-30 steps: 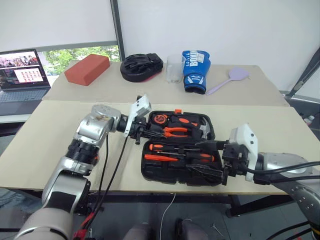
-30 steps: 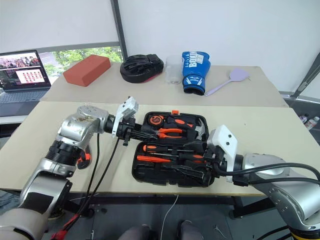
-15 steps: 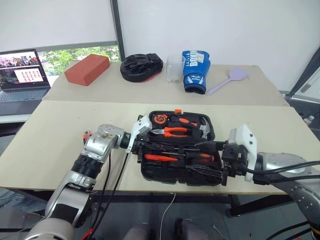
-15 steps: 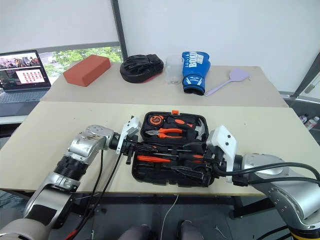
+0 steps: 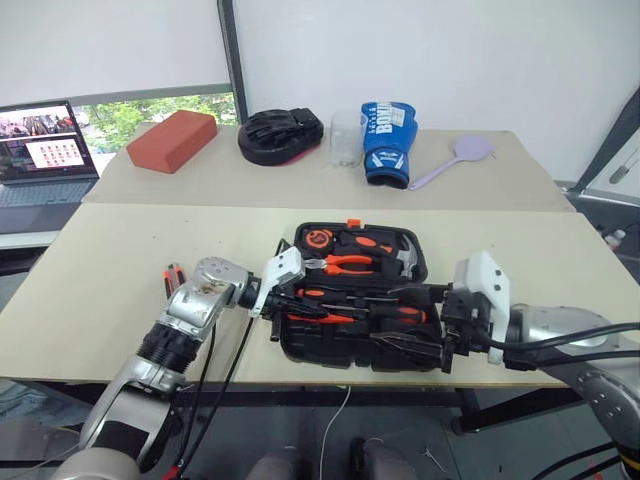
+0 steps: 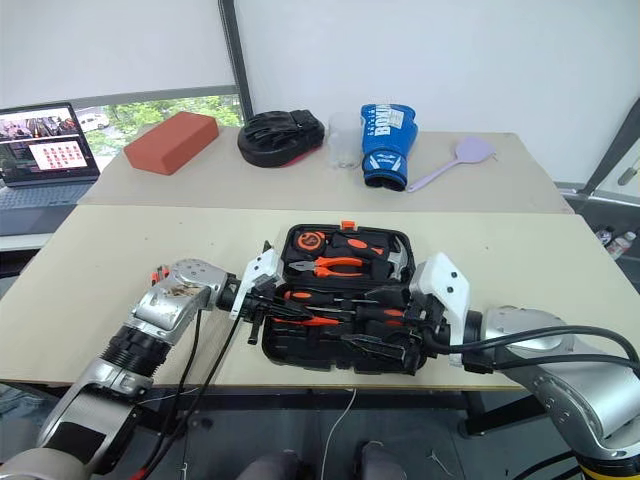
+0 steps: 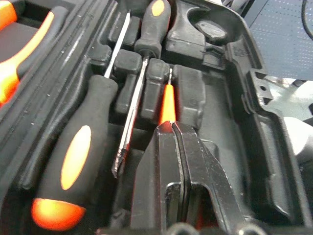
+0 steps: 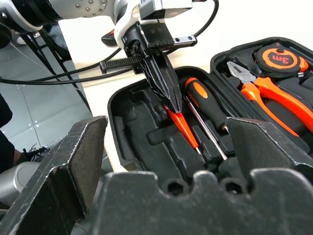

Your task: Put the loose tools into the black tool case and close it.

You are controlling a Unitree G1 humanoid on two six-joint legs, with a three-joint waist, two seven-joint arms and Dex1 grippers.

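The black tool case (image 5: 335, 352) lies open near the table's front edge. Its far half holds a tape measure (image 5: 320, 238), pliers (image 5: 350, 262) and a hammer. Two orange-black screwdrivers (image 7: 73, 156) (image 7: 152, 22) lie in the near half's recesses. My left gripper (image 7: 172, 128) reaches in from the case's left side. It is shut on a small orange tester pen (image 7: 167, 104), whose tip sits low over a recess beside the screwdrivers. My right gripper (image 5: 442, 322) stands wide open at the case's right end, with nothing between its fingers (image 8: 73, 161).
On the far table are a red brick (image 5: 172, 139), a black padded mitt (image 5: 280, 133), a clear cup (image 5: 346, 137), a blue boxing glove (image 5: 387, 140) and a lilac paddle (image 5: 455, 160). A laptop (image 5: 45, 150) stands far left. A small orange-black thing (image 5: 172, 277) lies beside my left forearm.
My left gripper has come down from above the case's left edge into its near half, and the arm has sunk toward the table. The right arm has kept still.
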